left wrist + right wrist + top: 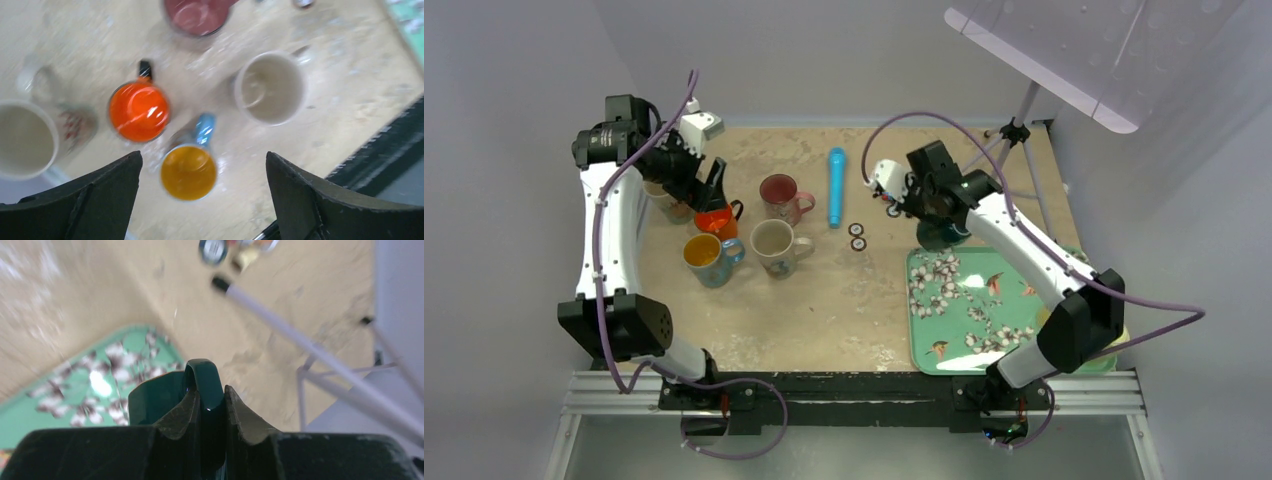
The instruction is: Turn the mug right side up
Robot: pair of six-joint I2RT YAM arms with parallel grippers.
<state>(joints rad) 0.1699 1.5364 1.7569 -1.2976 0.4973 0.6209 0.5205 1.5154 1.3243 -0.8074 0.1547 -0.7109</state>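
Observation:
My right gripper (209,396) is shut on the handle of a dark green mug (157,400) and holds it above the far left corner of the floral tray (964,300). In the top view the dark green mug (940,235) shows partly under the right gripper (929,205); I cannot tell which way up it is. My left gripper (202,172) is open and empty, above a group of upright mugs: orange (139,111), yellow-inside blue (189,171), beige (270,88), maroon (196,15) and white (25,137). It also shows in the top view (707,190).
A blue cylinder (835,186) lies at the back middle. Two small round caps (857,236) lie near the tray. A tripod (1016,130) with a light panel stands at the back right, its legs (300,337) close to the right gripper.

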